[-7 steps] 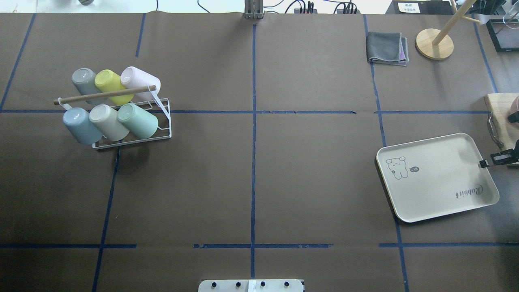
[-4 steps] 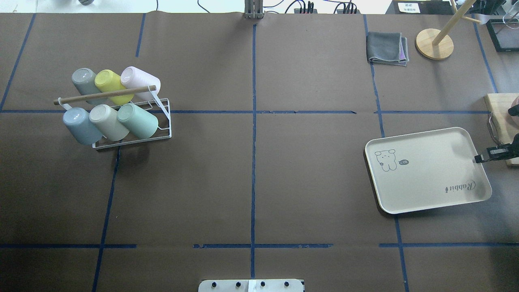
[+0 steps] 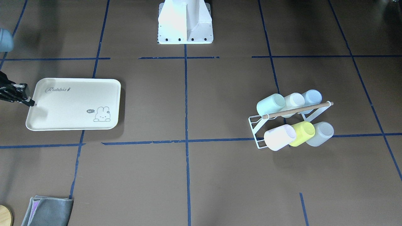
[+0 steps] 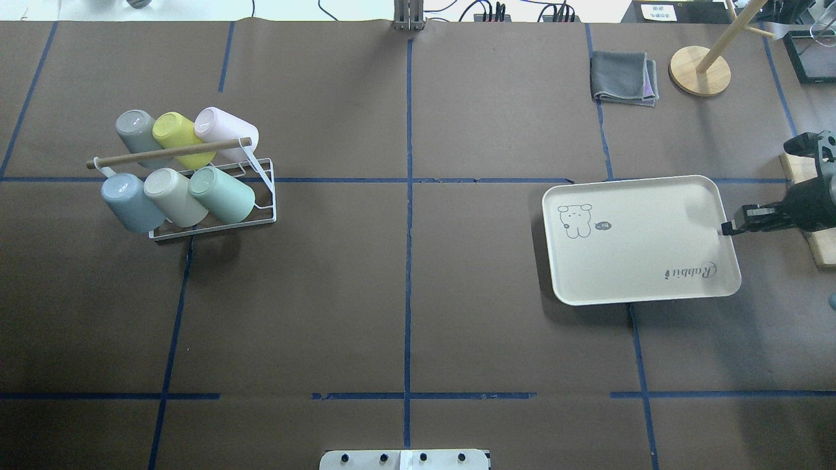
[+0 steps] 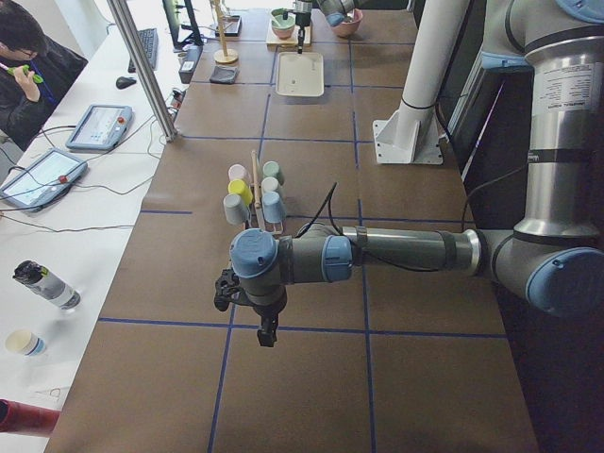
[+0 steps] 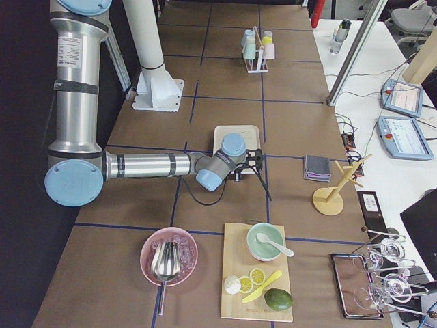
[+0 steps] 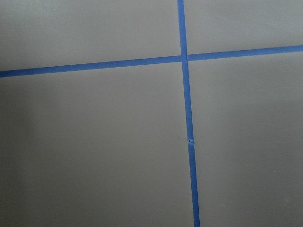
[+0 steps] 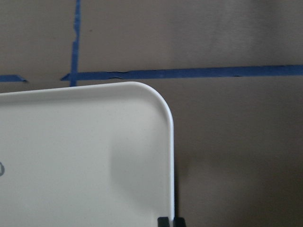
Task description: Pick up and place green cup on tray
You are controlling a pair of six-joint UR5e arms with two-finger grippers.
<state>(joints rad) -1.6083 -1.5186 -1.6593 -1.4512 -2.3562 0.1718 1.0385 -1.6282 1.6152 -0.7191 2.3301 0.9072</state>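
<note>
The green cup (image 4: 222, 194) lies tilted in a white wire rack (image 4: 266, 199) at the table's left, lower row, beside a cream cup; it also shows in the front view (image 3: 270, 104). The cream tray (image 4: 640, 261) with the bunny drawing is held up above the table's right side (image 3: 62, 106). My right gripper (image 4: 726, 228) is shut on the tray's right rim; the right wrist view shows its fingertips (image 8: 163, 221) pinching the rim of the tray (image 8: 85, 156). My left gripper (image 5: 267, 335) hangs over bare table, far from the cups; I cannot tell whether it is open.
The rack holds several other cups, among them a yellow-green one (image 4: 176, 134) and a pale blue one (image 4: 127, 201). A grey cloth (image 4: 624, 77) and a wooden stand (image 4: 699, 70) sit at the far right. A wooden board (image 4: 821, 251) lies at the right edge.
The right gripper has lifted the tray and carried it leftward and away from the robot above the table, still holding its rim. The cups and rack have not moved.
</note>
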